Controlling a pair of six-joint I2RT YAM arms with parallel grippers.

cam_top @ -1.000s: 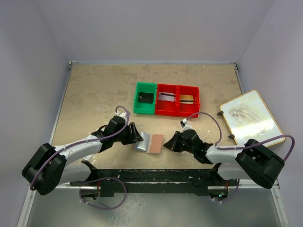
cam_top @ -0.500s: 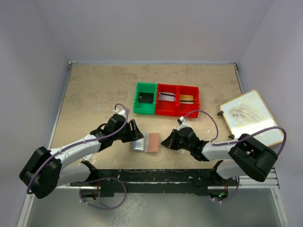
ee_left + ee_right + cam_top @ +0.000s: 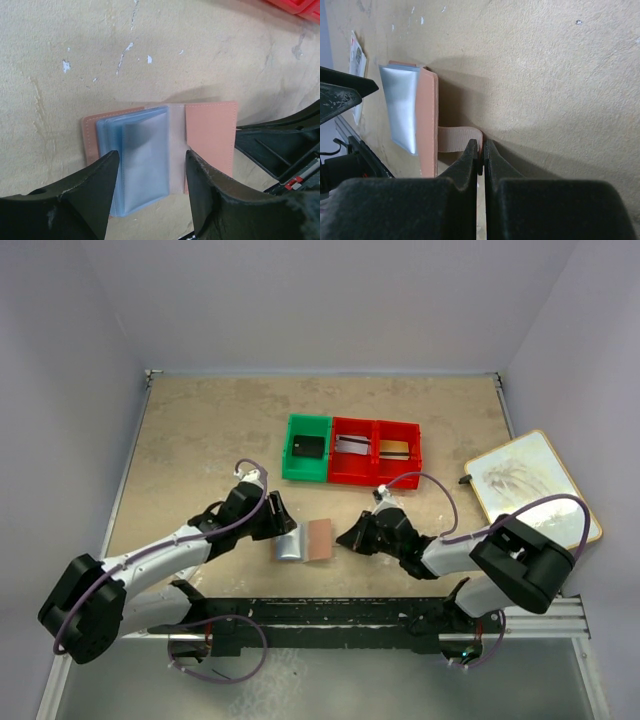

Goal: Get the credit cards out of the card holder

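**Top view.** Shows the holder (image 3: 316,539) lying open on the table (image 3: 200,430), near the front edge, between the two claws. Puts the left claw (image 3: 287,530) at its left side, over the silvery sleeves (image 3: 288,546), and the right claw (image 3: 345,538) just beside its right side. Farther back, well apart from the holder: a green bin (image 3: 307,448) touching two red bins (image 3: 376,451), each with something flat inside. At the table's right edge, a framed board (image 3: 530,486).

**Left wrist.** Looks down on the holder (image 3: 210,132) spread open, pink side to the right. Stack of clear bluish sleeves (image 3: 142,160) rising from the fold at left. Left claw (image 3: 151,172) open, one finger (image 3: 92,187) on each side of the sleeves, gripping nothing. Right claw (image 3: 280,145) dark at the right, just beside the holder's edge.

**Right wrist.** Right claw (image 3: 480,150) closed, tips together, low at the table. Meets the end of a tan strap (image 3: 457,139) running from the holder (image 3: 427,115); cannot tell whether pinched or merely touched. Sleeves (image 3: 400,107) on the holder's far side. Left claw (image 3: 340,97) at the far left, with a white packet (image 3: 357,60) beyond it.
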